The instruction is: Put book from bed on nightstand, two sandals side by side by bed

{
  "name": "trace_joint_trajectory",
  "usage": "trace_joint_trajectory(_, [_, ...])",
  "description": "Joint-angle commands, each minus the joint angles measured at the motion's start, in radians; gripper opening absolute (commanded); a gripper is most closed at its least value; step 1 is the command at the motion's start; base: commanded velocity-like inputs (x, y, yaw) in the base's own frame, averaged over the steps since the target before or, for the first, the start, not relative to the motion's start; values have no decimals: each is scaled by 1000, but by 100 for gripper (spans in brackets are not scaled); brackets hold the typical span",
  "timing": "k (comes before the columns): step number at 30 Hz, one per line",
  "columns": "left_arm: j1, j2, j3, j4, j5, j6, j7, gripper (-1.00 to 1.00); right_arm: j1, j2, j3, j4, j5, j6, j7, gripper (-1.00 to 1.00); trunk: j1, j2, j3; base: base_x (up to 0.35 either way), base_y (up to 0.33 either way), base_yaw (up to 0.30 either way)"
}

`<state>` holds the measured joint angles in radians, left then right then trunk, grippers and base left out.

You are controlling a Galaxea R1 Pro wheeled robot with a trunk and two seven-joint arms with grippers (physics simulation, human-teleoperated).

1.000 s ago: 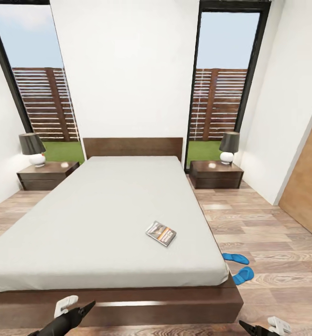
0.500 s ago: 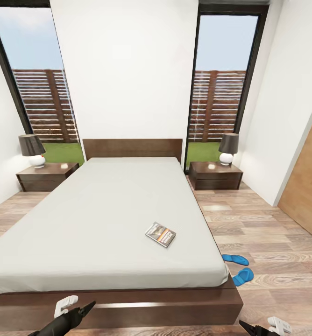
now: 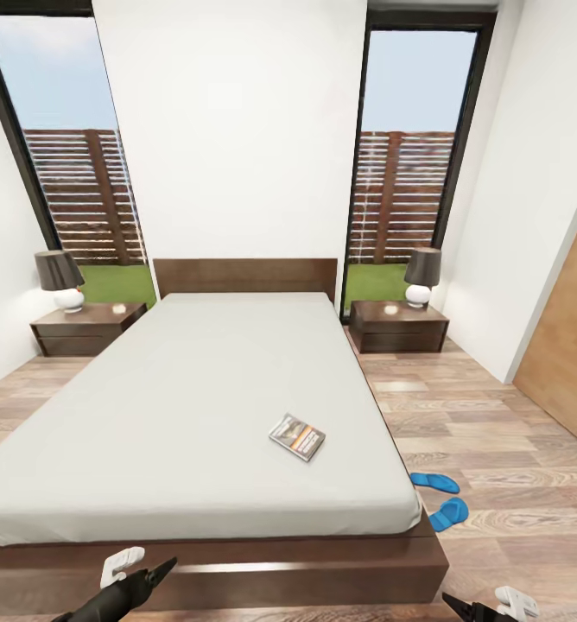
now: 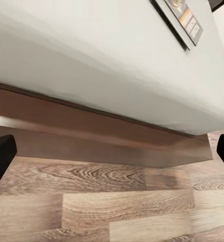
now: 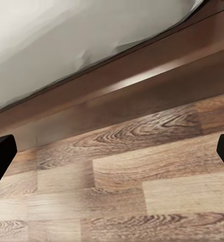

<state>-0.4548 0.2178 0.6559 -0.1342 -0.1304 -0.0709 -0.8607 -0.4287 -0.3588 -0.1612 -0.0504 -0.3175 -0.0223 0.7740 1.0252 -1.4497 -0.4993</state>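
The book (image 3: pixel 297 436) lies flat on the white mattress of the bed (image 3: pixel 193 406), near its right side and toward the foot. It also shows in the left wrist view as the book (image 4: pixel 184 22), far beyond the fingers. Both blue sandals lie on the floor by the bed's right foot corner, one sandal (image 3: pixel 434 481) at an angle to the other sandal (image 3: pixel 449 513). A nightstand (image 3: pixel 85 326) flanks the headboard on the left and a second nightstand (image 3: pixel 398 324) on the right. My left gripper (image 3: pixel 155 574) (image 4: pixel 112 154) and right gripper (image 3: pixel 457 603) (image 5: pixel 112 154) hang low before the bed's foot, open and empty.
Each nightstand carries a dark-shaded lamp (image 3: pixel 59 278) (image 3: pixel 422 274). The dark wooden bed frame (image 3: pixel 237 574) stands right in front of me. Wood plank floor (image 3: pixel 496 415) runs along the bed's right side to a wooden door (image 3: pixel 569 363) and a white wall.
The whole picture has shifted slightly, so the camera has moved a little. Book, sandals and both grippers keep their places.
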Motion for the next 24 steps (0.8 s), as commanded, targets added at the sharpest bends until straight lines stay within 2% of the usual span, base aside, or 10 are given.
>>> trace_joint_trajectory(1, [-1, 0, 7, 1, -11, -7, -2, 100, -1, 0, -8, 1, 6, -2, 4, 100, -4, 7, 2, 0, 0, 0])
trace_joint_trajectory(24, [-1, 0, 7, 1, -12, -7, -2, 100, -1, 0, -8, 1, 7, -2, 2, 100, -92, 168, 74, 0, 0, 0])
